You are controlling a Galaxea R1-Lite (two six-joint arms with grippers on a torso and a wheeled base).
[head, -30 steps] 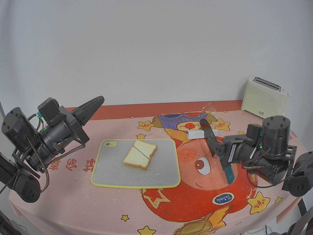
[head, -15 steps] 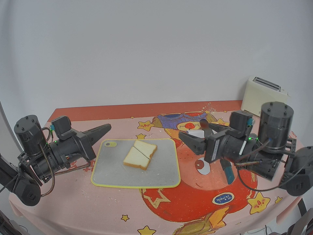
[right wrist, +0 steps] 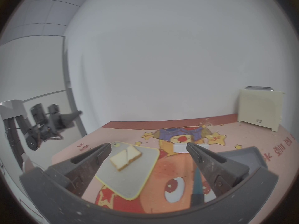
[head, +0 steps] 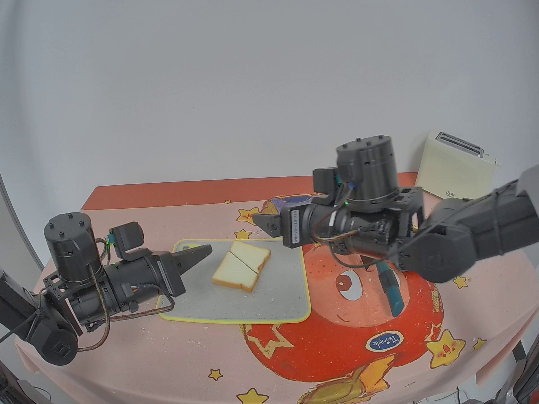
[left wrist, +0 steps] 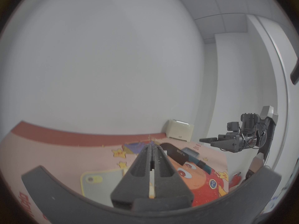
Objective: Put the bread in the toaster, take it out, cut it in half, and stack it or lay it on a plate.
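Note:
The bread (head: 241,265) lies cut into two halves side by side on the grey cutting board (head: 191,301); the right wrist view shows the halves (right wrist: 126,157) too. My left gripper (head: 202,251) is shut and empty, well above the board's left part, its tip a short way left of the bread. My right gripper (head: 261,221) is open and empty, above the board's far right corner; its fingers (right wrist: 90,159) stand wide apart. The blue-handled knife (head: 393,295) lies on the table right of the board. The cream toaster (head: 455,169) stands at the back right.
A small white block (right wrist: 182,147) sits behind the knife blade (right wrist: 243,156). The cutting board (right wrist: 130,175) has a yellow rim. The table cloth carries a cartoon print, and the wall rises right behind the table. The front of the table has free room.
My right arm swung left and up from the knife to the board's far right corner. My left gripper came down and right, from higher up over the table's left part to over the board's left part.

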